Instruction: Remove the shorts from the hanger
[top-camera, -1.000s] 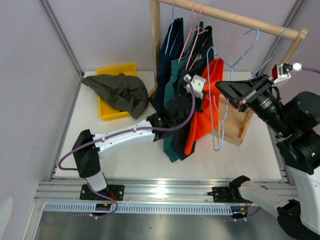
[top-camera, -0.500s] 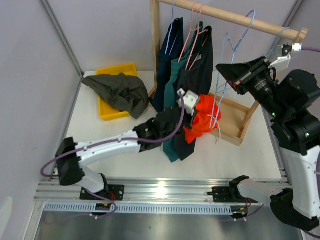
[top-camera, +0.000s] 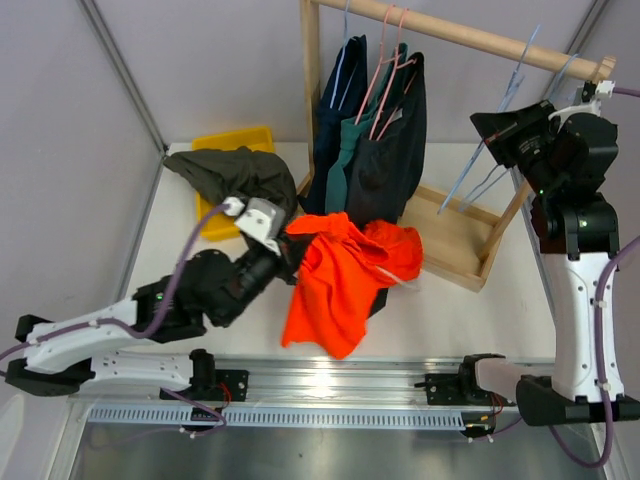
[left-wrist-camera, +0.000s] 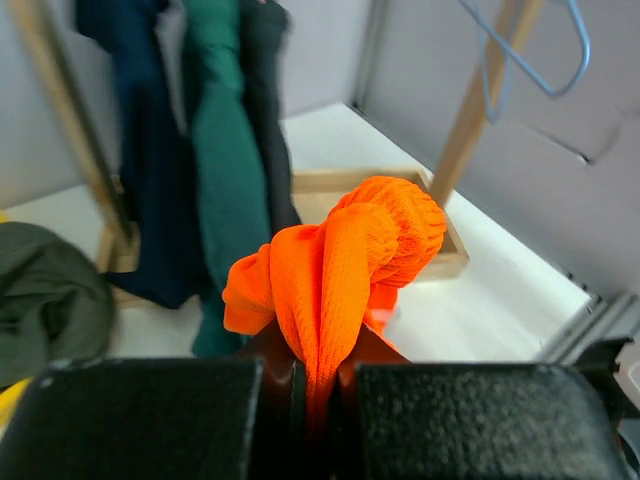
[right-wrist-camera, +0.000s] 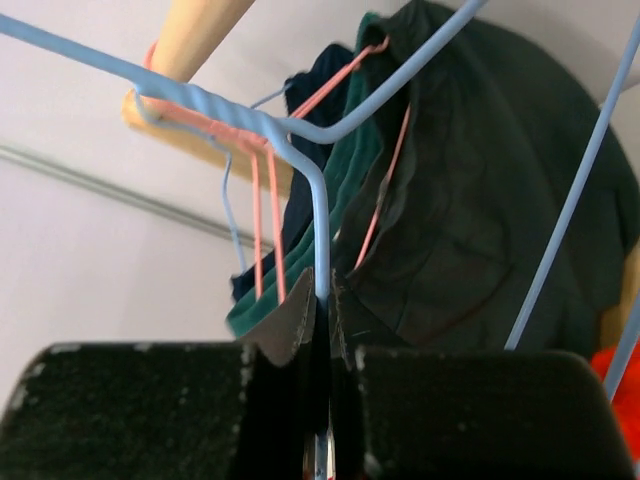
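Pinching the orange shorts (left-wrist-camera: 340, 250) in the left gripper (left-wrist-camera: 318, 375) at lower centre, well apart from the blue hanger (right-wrist-camera: 321, 230) clamped in the right gripper (right-wrist-camera: 322, 310), upper right of the top view.

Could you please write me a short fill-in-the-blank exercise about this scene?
The left gripper is shut on shorts coloured ___.
The right gripper pinches a wire hanger coloured ___.
The olive shorts lie partly on the ___ tray.
___ pairs of shorts hang from the wooden rail.
Missing words: orange, blue, yellow, three.
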